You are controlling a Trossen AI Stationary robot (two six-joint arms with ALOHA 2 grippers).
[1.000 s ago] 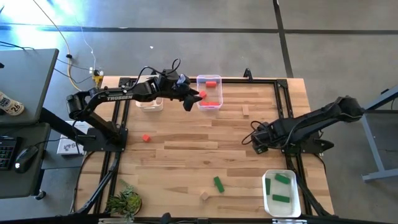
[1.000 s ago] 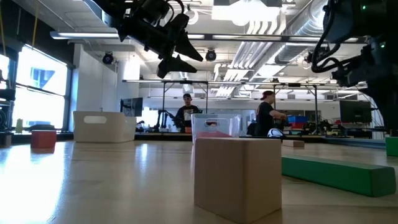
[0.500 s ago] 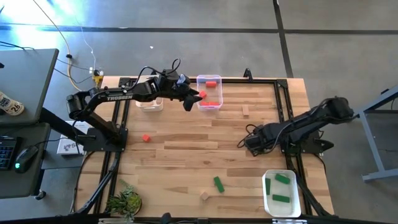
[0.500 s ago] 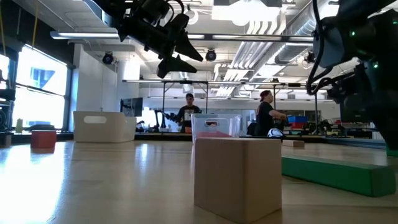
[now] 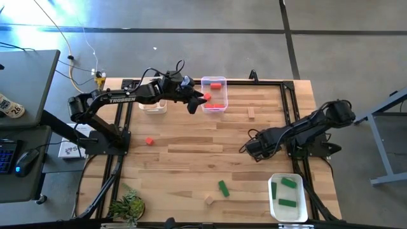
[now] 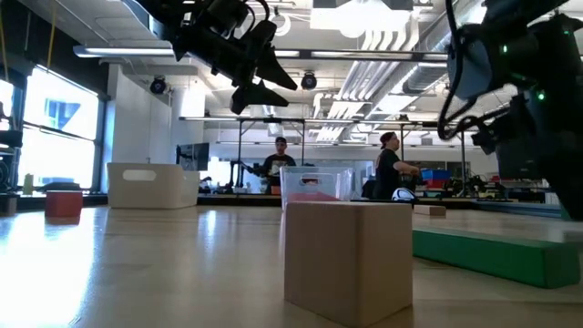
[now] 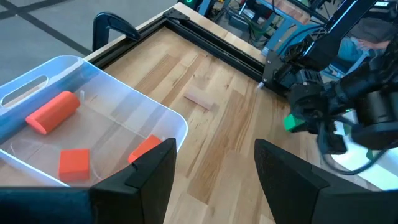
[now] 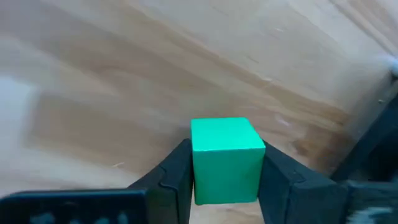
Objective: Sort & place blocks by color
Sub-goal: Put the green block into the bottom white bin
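Your right gripper is low over the table's right middle — its two fingers press both sides of a green cube. Your left gripper waits half open, holding nothing — just beside it sits the clear bin with red blocks.

1. Red blocks: 4 total. 3 in the clear bin, 1 loose on the table.
2. Green blocks: 5, I think. 1 bar on the table, approx. 3 in the white bin, and 1 green cube between the fingers of the right gripper.
3. Wood blocks: 2, both loose.
4. Bins: 3, incl. a small one under the left arm.
5. Robot arms: 2.
6. People in the background: 2.
7. Plant: 1.
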